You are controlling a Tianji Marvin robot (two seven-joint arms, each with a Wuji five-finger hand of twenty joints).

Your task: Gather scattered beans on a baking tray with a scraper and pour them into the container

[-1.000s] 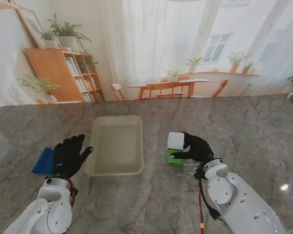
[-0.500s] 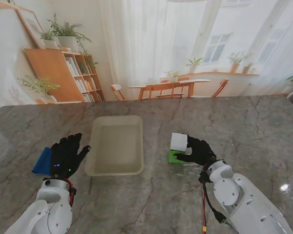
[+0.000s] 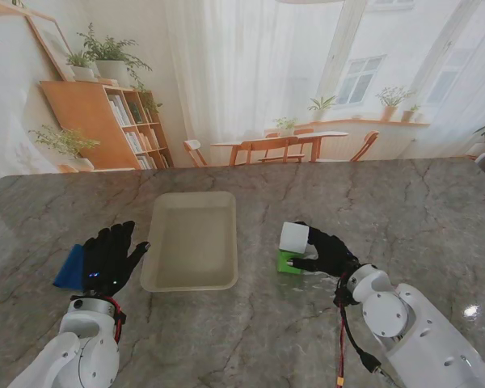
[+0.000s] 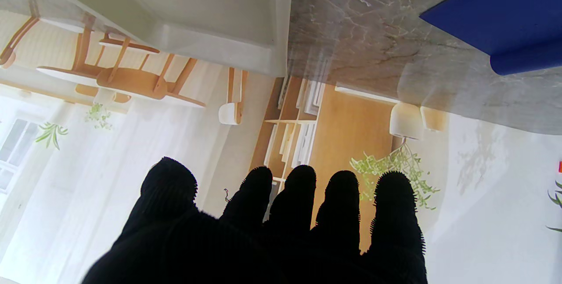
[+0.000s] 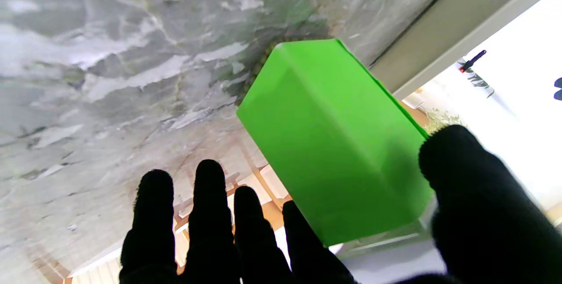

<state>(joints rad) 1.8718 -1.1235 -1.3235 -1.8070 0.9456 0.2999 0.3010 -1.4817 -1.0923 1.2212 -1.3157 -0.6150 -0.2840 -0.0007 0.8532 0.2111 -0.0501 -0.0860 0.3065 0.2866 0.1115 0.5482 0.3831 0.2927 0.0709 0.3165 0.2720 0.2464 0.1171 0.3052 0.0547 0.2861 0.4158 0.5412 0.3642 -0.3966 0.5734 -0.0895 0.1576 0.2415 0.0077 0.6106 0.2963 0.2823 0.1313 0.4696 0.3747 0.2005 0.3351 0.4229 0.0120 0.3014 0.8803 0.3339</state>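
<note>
On the far left of the table point(image 3: 404, 202) lies the blue scraper point(image 3: 70, 267), flat on the marble, half hidden by the left hand point(image 3: 111, 257). That hand hovers over it with fingers spread and straight, holding nothing; the left wrist view shows the scraper's blue edge off to one side of the fingertips, with no finger curled round it. My guess is the hand is placed there to pick up the tool, since the sweeping cannot begin without it.

Just to the right sits the cream baking tray point(image 3: 160, 275), long side running away from me, near the left thumb but apart from it. I can make out no beans on it (they may simply be too small at this size), so how much there is to gather is unclear.

Further right, well apart from the tray, stands the green container point(image 3: 285, 263) with a white block point(image 3: 293, 236) on top. The right hand point(image 3: 327, 250) is around it from the right side: in the wrist view the thumb lies against one green face and the four fingers reach past the other, but the hand is opening, letting go of the container.

Nothing stands between tray and container; only bare marble.
</note>
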